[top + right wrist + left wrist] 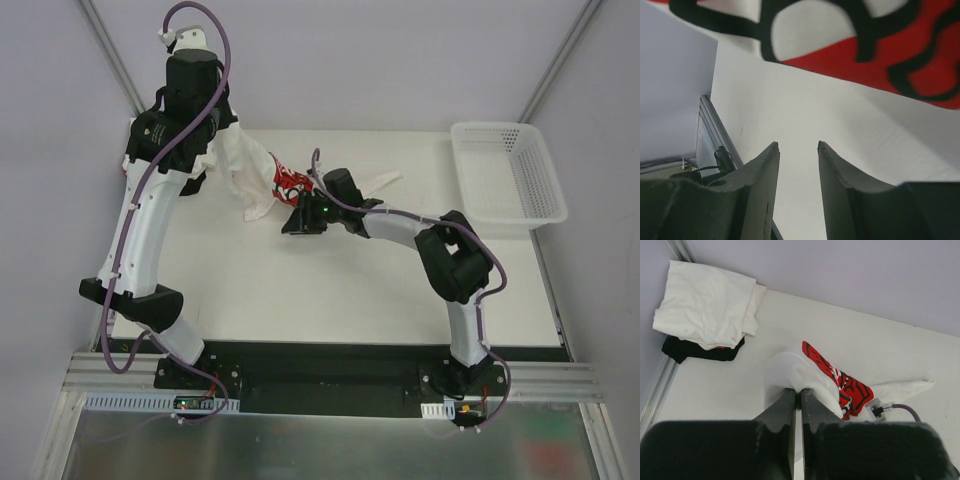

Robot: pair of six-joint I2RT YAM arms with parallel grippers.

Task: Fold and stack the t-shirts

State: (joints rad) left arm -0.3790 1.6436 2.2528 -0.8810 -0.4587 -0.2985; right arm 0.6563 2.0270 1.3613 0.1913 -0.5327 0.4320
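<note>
A white t-shirt [240, 165] with a red and black print [290, 183] hangs from my left gripper [220, 130], raised over the table's back left. In the left wrist view that gripper [797, 391] is shut on a bunched fold of the white cloth [795, 370]. My right gripper [292, 220] is low, just below the printed part. Its jaws [796, 145] stand open with nothing between them, and the printed cloth [880, 40] hangs above the fingertips without touching them. Folded t-shirts form a stack at the back left corner, white [705, 305] on top of black [695, 350].
A white plastic mesh basket [500, 127] stands at the back right of the white table [330, 290]. A sleeve of the held shirt [385, 182] trails on the table behind the right wrist. Grey walls close in the back and the left side.
</note>
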